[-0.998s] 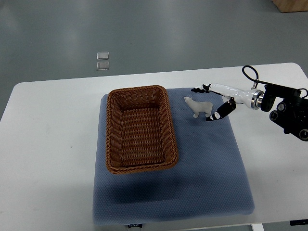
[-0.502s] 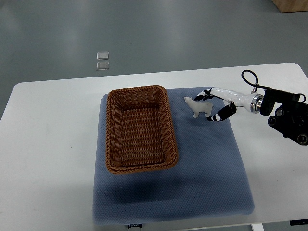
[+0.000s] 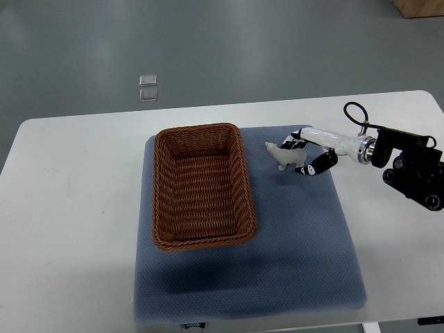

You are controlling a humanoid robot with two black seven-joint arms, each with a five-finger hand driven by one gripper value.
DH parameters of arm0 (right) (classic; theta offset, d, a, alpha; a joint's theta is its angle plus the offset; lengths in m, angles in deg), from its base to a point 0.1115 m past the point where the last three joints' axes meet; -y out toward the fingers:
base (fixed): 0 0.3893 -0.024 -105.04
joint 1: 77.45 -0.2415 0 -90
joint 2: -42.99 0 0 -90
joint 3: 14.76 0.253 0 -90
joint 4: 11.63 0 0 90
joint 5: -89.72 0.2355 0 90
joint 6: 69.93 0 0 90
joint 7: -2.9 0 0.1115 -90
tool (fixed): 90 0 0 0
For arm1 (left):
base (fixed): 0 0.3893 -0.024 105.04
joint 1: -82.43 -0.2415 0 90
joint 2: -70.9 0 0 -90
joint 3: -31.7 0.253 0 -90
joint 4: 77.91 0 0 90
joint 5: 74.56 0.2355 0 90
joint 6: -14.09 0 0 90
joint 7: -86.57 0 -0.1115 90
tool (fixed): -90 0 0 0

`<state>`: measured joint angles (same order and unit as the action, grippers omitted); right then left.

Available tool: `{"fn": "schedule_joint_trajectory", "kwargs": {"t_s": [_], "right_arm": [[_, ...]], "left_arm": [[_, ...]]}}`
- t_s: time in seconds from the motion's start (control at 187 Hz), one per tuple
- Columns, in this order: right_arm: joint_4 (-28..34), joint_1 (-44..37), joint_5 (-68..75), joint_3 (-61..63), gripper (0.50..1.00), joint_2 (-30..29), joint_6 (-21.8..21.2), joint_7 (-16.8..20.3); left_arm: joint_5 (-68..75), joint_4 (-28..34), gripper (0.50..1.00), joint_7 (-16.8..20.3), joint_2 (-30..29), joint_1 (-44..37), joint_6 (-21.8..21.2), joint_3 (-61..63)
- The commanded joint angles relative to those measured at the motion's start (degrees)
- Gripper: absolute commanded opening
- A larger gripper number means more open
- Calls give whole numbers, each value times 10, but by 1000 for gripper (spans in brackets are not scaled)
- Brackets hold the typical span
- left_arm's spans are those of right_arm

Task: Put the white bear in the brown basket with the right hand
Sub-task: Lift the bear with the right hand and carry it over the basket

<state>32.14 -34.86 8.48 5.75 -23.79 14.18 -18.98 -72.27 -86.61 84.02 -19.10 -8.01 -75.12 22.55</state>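
Blue mat: right hand fingers round white bear.

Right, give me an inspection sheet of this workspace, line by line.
Surface: white table with a blue mat laid on it.
Job's things: white bear standing upright on the mat, right of the brown basket; the basket holds nothing.
Clutter: nothing seen on the table beyond these.
Hands: right hand at the bear's rear, its fingers curled around the bear; a firm grasp cannot be confirmed. Left hand not in view.
Cables: a black loop near the right wrist.
Surroundings: grey floor with two small square plates; a wooden corner at top right.
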Motion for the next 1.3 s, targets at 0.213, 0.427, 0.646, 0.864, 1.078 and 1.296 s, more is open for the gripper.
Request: {"fn": "schedule_joint_trajectory", "kwargs": {"t_s": [0.213,0.427,0.646,0.864,1.078,1.296], "right_arm": [[-4,0,-10,-2,523,-2,17,20],[-4,0,-9,-1,500,0,43,32],[25,-23,10,11,500,10,75,26],[80,-44,34,42,500,17,72,10],[127,-55,29,31,500,3,68,3],[136,-57,27,-3,500,-47,68,-14]], "left_arm": [[0,0,1000,0,0,0,0,0],[0,0,1000,0,0,0,0,0],[0,0,1000,0,0,0,0,0],[0,0,1000,0,0,0,0,0],[0,0,1000,0,0,0,0,-1],[0,0,1000,0,0,0,0,0]]}}
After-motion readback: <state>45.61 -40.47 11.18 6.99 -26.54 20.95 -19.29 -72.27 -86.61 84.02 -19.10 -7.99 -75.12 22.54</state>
